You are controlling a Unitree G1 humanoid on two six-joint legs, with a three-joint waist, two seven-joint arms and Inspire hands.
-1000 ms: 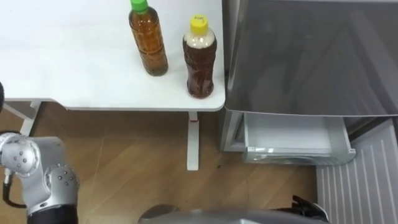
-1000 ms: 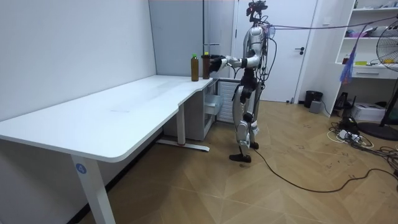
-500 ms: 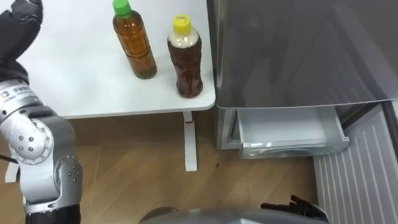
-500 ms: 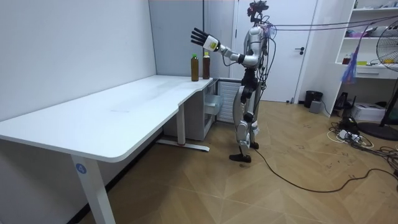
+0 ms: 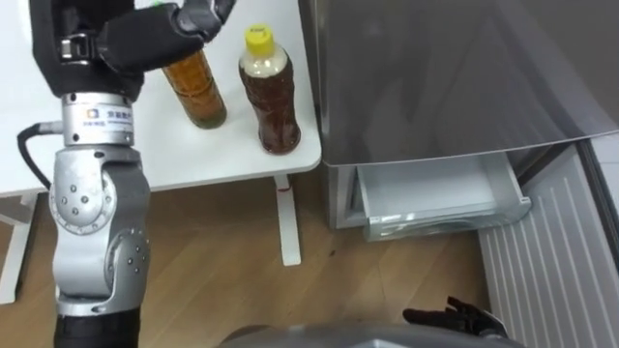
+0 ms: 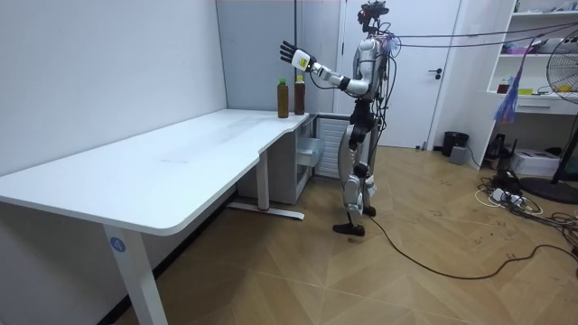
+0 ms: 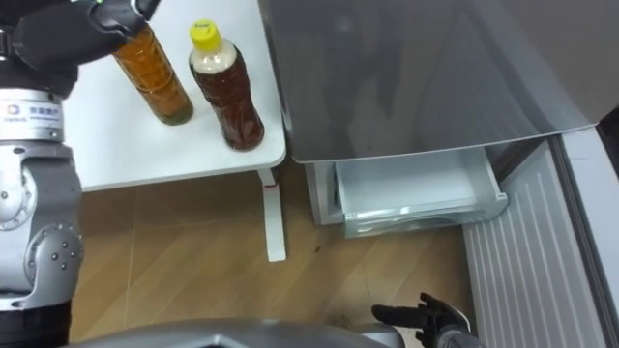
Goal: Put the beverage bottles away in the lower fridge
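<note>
Two drink bottles stand at the white desk's right end, next to the grey fridge. One holds amber tea, and its cap is hidden behind my hand. The other is darker with a yellow cap. My left hand hangs above the amber bottle with fingers spread, open and not touching it. In the room view the same left hand is raised above both bottles. The fridge's lower drawer is pulled out and holds nothing. My right hand hangs low near the floor, fingers relaxed.
I stand at the desk's end, facing the fridge. A ribbed grey panel lies to the right of the drawer. The desk's white leg stands on the wooden floor just left of the fridge. The long desk stretches away along the wall.
My left arm has risen from bottle height to above the bottles, and the hand has moved right over the amber bottle. The whole eye view has shifted. The bottles stand as before.
</note>
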